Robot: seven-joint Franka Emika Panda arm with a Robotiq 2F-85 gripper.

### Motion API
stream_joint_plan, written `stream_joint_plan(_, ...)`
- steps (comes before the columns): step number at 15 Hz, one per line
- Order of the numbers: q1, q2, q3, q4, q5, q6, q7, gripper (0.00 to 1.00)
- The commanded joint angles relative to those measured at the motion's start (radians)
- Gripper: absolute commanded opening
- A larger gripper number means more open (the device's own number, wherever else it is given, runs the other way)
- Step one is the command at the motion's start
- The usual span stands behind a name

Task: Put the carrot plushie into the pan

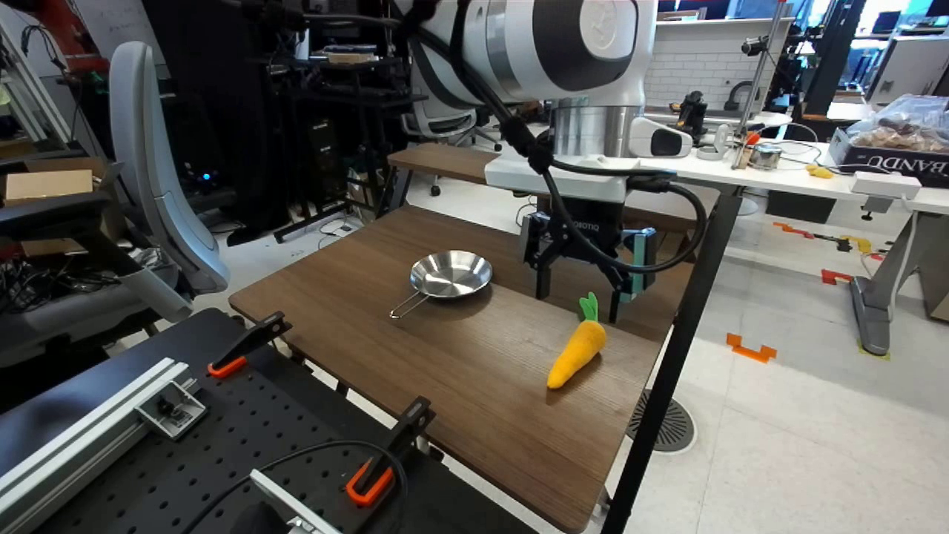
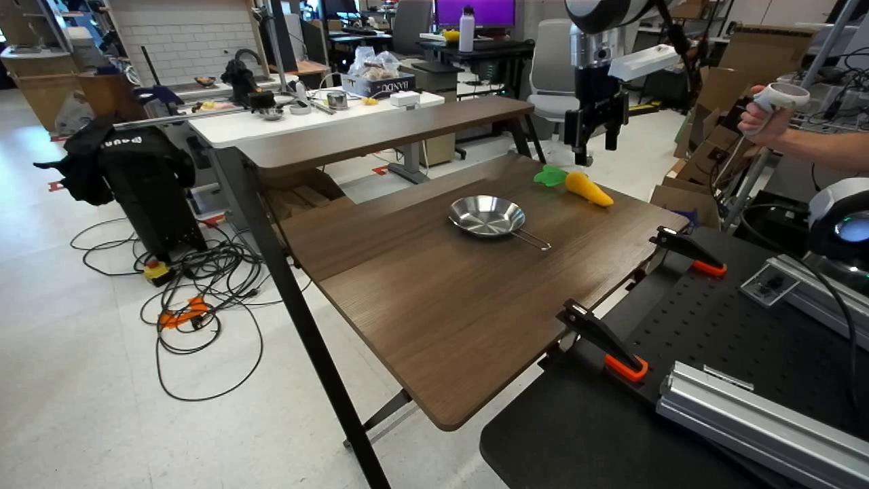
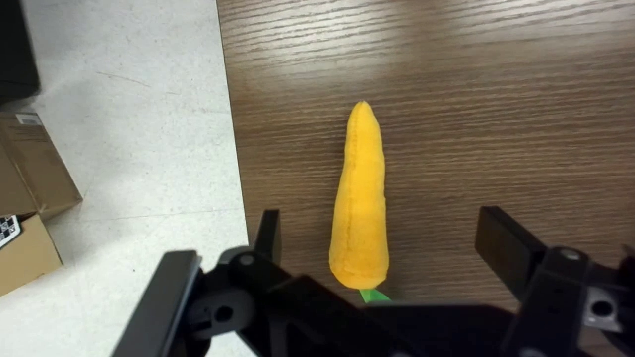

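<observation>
The carrot plushie (image 1: 578,352) lies on the brown table in both exterior views (image 2: 587,189), near a table edge. It is orange-yellow with a green leafy tip. The silver pan (image 1: 451,274) sits flat on the same table, its bare inside showing in both exterior views (image 2: 486,216); it is out of the wrist view. My gripper (image 1: 579,298) is open and empty above the leafy end of the carrot, also seen in an exterior view (image 2: 597,151). In the wrist view the carrot (image 3: 359,208) lies between the spread fingers (image 3: 379,218), nearer the left finger; its leaves are mostly hidden.
The brown table (image 1: 474,363) has a raised shelf (image 2: 394,132) along one side and a black leg (image 1: 667,371). Black clamps with orange ends (image 1: 393,452) hold a black perforated board beside it. A person's hand with a controller (image 2: 774,112) shows at the side.
</observation>
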Motion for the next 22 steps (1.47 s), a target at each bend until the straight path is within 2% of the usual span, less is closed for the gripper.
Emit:
stream_joint_plan(1,-0.002,0.093,0.008,0.086,-0.009,-0.006,-0.008,1.00)
stream_joint_plan(7,0.011,0.195,0.006,0.157,-0.018,-0.007,0.002,1.00)
stream_joint_plan(8,0.013,0.207,0.005,0.165,-0.018,-0.002,0.005,0.75)
stream_joint_plan(9,0.015,0.217,0.005,0.174,-0.021,-0.007,0.001,0.74)
stream_joint_plan(10,0.016,0.225,0.006,0.181,-0.021,-0.003,0.001,0.68)
stream_joint_plan(13,0.022,0.231,0.005,0.189,-0.025,-0.002,0.004,0.42)
stream_joint_plan(18,0.047,0.199,0.005,0.168,-0.039,-0.001,0.011,0.05)
stream_joint_plan(20,0.065,0.179,0.009,0.156,-0.046,-0.001,0.015,0.00)
stream_joint_plan(22,0.087,0.160,0.015,0.144,-0.055,-0.002,0.017,0.03)
